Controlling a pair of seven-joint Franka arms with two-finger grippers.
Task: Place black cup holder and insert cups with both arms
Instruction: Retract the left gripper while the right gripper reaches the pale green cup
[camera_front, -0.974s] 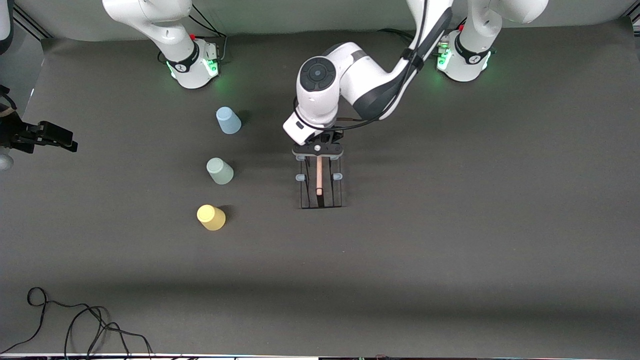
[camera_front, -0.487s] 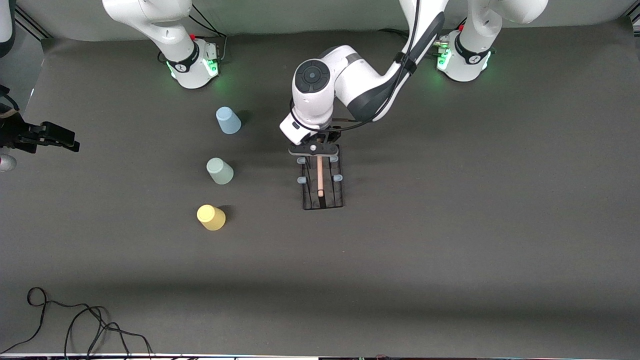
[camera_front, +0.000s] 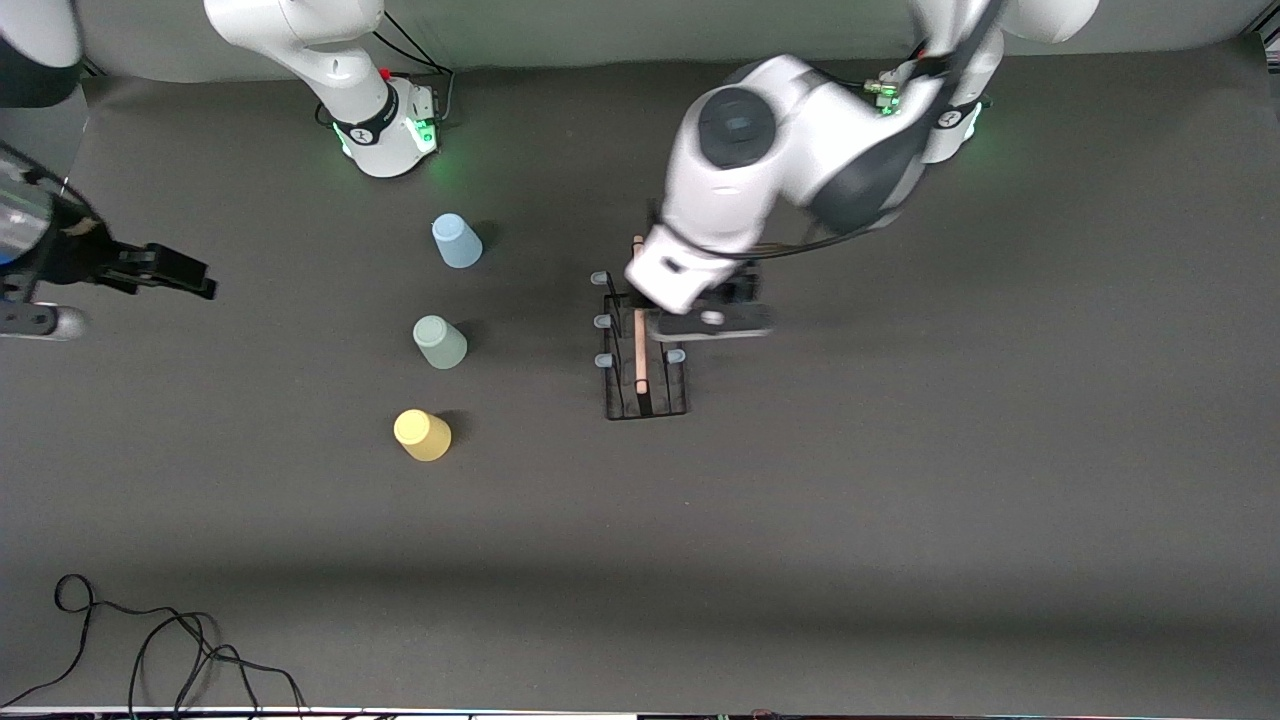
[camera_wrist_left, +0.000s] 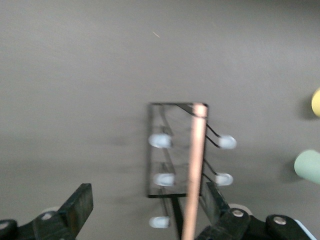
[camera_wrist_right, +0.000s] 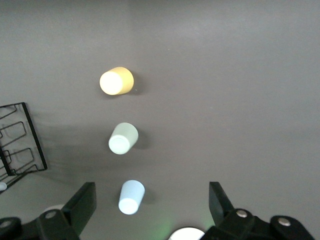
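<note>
On the dark table (camera_front: 900, 480), near its middle, the black cup holder (camera_front: 645, 385) stands upright on its rectangular wire base; its light wooden rod handle (camera_front: 640, 350) runs along the top, toward the front camera; pale-tipped pegs (camera_front: 602, 322) project from both long sides. The left gripper (camera_front: 708, 322) hangs over the holder's edge on the left arm's side, clear of the handle; its jaws are spread wide and grip nothing; in the left wrist view the two fingers (camera_wrist_left: 80, 202) stand well apart, with the holder (camera_wrist_left: 175, 145) and the handle (camera_wrist_left: 195, 170) showing between them, the handle close to one finger.

Three cups stand upside down in a row toward the right arm's end of the table, well apart from the holder; the light blue cup (camera_front: 457, 241) is farthest from the front camera; the pale grey-green cup (camera_front: 440, 342) is in the middle; the yellow cup (camera_front: 422, 435) is nearest to that camera. The right gripper (camera_front: 165, 270) is in the air over the table's edge at the right arm's end, well apart from the cups; its jaws are open and empty; the right wrist view shows its fingers (camera_wrist_right: 82, 202) spread, with the yellow cup (camera_wrist_right: 116, 81), the grey-green cup (camera_wrist_right: 123, 138) and the blue cup (camera_wrist_right: 132, 197) below, and a corner of the holder (camera_wrist_right: 20, 140) at the frame's margin.

A black cable (camera_front: 150, 640) lies coiled on the table's edge nearest to the front camera.
</note>
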